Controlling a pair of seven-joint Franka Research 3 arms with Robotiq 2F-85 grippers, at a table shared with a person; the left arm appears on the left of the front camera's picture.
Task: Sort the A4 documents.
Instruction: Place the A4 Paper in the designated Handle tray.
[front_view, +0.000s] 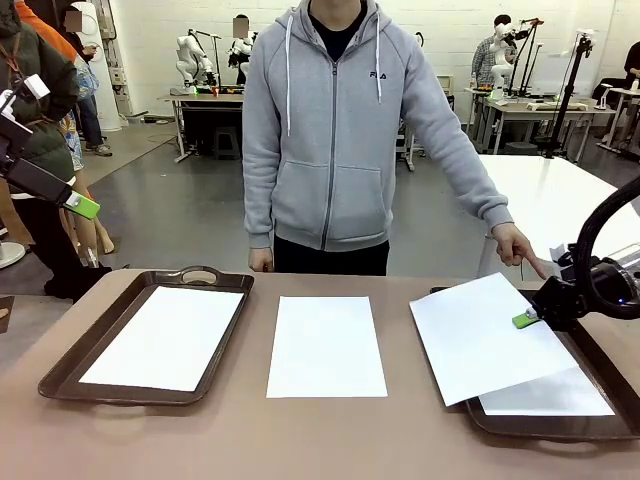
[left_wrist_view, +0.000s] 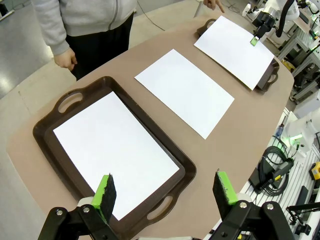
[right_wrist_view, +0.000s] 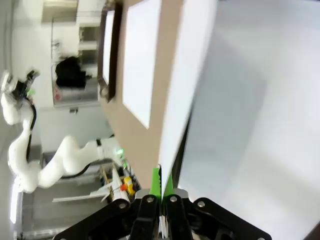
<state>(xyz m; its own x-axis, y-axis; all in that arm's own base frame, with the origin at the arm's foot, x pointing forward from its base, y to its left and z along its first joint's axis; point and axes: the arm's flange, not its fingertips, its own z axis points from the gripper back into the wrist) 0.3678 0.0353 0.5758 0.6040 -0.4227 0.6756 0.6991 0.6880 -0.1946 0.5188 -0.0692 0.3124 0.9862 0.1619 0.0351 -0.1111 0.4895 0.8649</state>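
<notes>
Four white sheets were in sight. My right gripper (front_view: 527, 319) was clamped tight on the right edge of the lifted sheet (front_view: 480, 335), its green pads pinched flat against the thin paper. That sheet sat tilted, its long axis running from the near right toward the far left, overhanging the left rim of the right tray (front_view: 545, 428). Under it, another sheet (front_view: 550, 395) lay flat in that dark brown tray, only its near part showing. A person's hand (front_view: 515, 245) pointed a finger down just beyond the far corner of the lifted sheet.

The middle sheet (front_view: 327, 345) lay flat on the bare brown surface, long axis running near to far, square to the near edge. The left tray (front_view: 60, 375), dark brown with rounded corners and cut-out handles, held the fourth sheet (front_view: 165, 335), lying the same way, slightly skewed.

My left gripper (left_wrist_view: 167, 192) hung above the left tray, its jaws spread wide, holding nothing.
</notes>
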